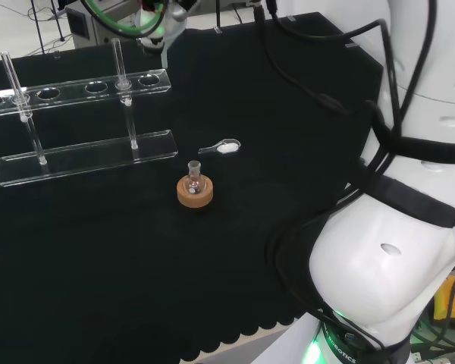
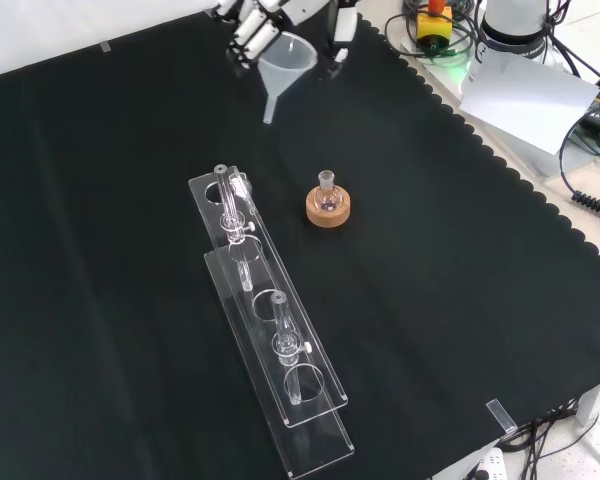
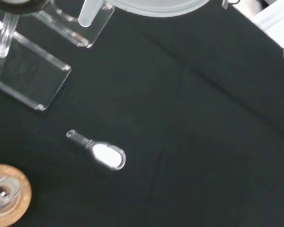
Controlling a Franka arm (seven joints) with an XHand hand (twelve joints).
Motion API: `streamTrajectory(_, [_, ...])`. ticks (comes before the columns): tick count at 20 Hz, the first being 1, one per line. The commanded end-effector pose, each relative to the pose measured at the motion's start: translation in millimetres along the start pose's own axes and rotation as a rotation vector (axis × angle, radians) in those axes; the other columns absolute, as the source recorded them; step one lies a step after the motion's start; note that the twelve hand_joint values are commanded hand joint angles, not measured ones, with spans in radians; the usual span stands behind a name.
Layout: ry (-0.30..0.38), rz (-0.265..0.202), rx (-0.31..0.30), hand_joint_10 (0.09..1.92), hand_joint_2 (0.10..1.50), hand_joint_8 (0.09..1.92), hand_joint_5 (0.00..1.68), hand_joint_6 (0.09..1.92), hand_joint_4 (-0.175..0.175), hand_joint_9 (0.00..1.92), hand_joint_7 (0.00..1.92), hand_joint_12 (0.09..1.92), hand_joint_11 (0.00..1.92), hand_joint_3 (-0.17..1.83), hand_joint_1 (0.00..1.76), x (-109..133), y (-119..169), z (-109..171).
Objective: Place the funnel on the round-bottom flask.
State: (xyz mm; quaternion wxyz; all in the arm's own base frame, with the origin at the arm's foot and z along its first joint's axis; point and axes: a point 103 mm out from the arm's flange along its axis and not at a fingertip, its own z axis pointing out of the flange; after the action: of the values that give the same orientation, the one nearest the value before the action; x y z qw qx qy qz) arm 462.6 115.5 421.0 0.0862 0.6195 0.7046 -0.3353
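At the top of the front view, the robot hand (image 2: 252, 22) pinches the clear funnel (image 2: 283, 62) by its rim, up in the air with the spout pointing down. Below it in that view, well apart, the round-bottom flask (image 2: 327, 198) sits upright in its cork ring (image 2: 328, 211) on the black tabletop (image 2: 460, 300), beside a clear tube rack (image 2: 270, 340).

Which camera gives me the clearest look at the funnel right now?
The front view: the funnel shows whole, cone and stem, held in the hand above the cloth. The wrist view catches just its rim and stem; the head view gives no clear look.
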Motion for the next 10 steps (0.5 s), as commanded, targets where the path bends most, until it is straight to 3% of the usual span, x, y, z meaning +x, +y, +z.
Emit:
streamTrajectory(1, [0.012, 0.021, 0.028, 0.41, 0.71, 0.61, 0.69, 0.78, -0.008, 1.07, 0.75, 1.33, 0.49, 0.67, 0.8, 24.1, -34.1, 32.3])
streamTrajectory(10, [0.038, 0.001, 0.11, 0.41, 0.71, 0.61, 0.69, 0.79, -0.008, 1.07, 0.75, 1.33, 0.5, 0.68, 0.8, 43.8, -34.4, 74.6])
